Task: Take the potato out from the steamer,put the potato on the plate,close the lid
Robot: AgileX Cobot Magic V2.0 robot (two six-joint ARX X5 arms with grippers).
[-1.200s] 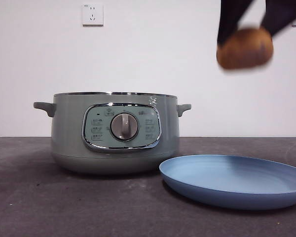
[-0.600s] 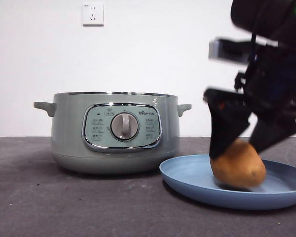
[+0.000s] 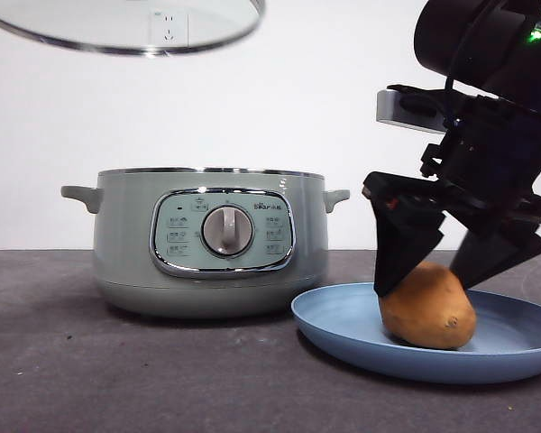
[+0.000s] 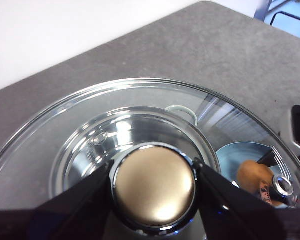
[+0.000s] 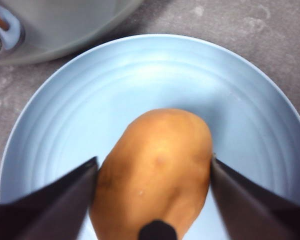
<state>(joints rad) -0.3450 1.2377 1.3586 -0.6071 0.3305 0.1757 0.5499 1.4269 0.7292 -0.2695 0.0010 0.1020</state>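
The potato point(image 3: 428, 311) lies on the light-blue plate point(image 3: 343, 320), to the right of the steamer point(image 3: 207, 244). My right gripper point(image 3: 422, 281) is just above it, open, with a jaw close to each side of the potato point(image 5: 155, 170). My left gripper point(image 4: 154, 176) is shut on the knob point(image 4: 154, 186) of the glass lid point(image 4: 65, 130). It holds the lid high over the open steamer, and the lid's rim point(image 3: 117, 41) shows at the top left of the front view. Through the glass I see the pot's inside, the plate and the potato point(image 4: 252, 175).
The steamer's side handles point(image 3: 79, 196) stick out left and right. The plate's near rim point(image 5: 20, 130) almost touches the steamer's base. A wall socket point(image 3: 169, 27) is on the white wall behind. Dark table lies in front of the pot.
The potato came down onto the plate and now rests there, with the right jaws loosened around it. The lid has come into the front view at the top left.
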